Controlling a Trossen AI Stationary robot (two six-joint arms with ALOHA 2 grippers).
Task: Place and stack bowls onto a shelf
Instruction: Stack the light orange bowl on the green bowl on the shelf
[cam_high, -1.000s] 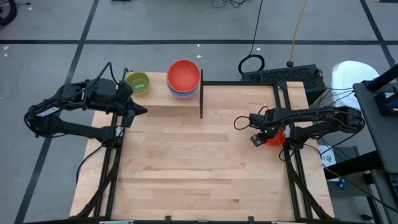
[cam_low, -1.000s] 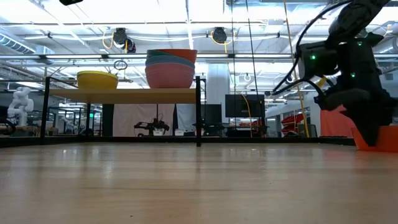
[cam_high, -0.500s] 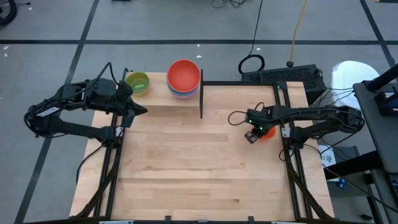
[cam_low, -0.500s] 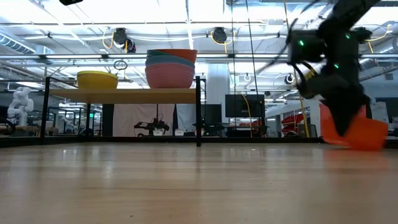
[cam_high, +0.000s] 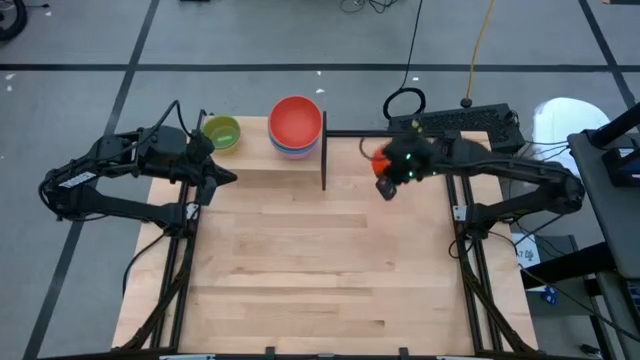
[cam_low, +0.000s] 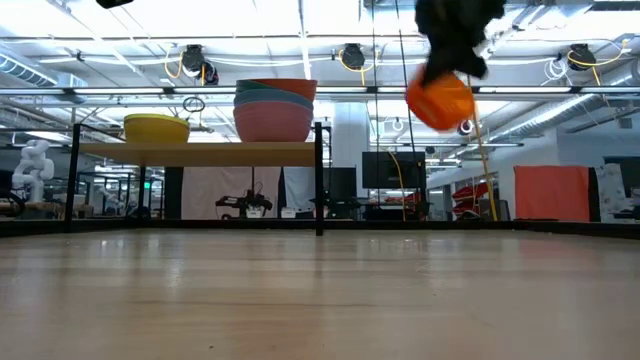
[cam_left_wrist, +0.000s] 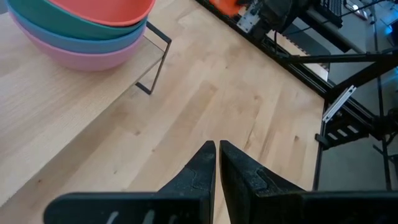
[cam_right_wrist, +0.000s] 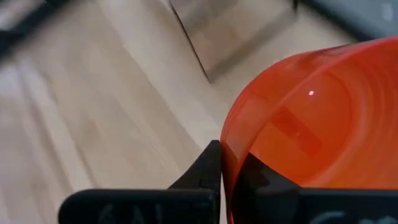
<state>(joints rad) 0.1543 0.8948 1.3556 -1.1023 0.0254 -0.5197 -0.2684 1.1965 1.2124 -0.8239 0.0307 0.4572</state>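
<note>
Landmark: the shelf (cam_high: 265, 160), at the table's (cam_high: 320, 290) far left corner.

Left gripper (cam_high: 228, 178) waits just off the shelf's near left side, over the table edge. Wrist view: fingers (cam_left_wrist: 200, 168) nearly together, a thin slit between them, nothing held.

On the shelf, left end: green bowl (cam_high: 221, 131) nested on top; from the low view the outer yellow bowl (cam_low: 157, 127) shows beneath it.

On the shelf, right end, beside the black corner post (cam_low: 319, 178): stack of larger bowls, pink bowl (cam_low: 272, 123) at the bottom, blue and teal rims above, red bowl (cam_high: 296, 119) on top.

Right of the shelf, past the post: right gripper (cam_high: 386, 186) is raised above shelf level, jaws clamped on the rim of the orange bowl (cam_low: 439, 101). Bowl hangs tilted, clear of the table. Wrist view: fingers pinch the rim wall (cam_right_wrist: 298, 124).
</note>
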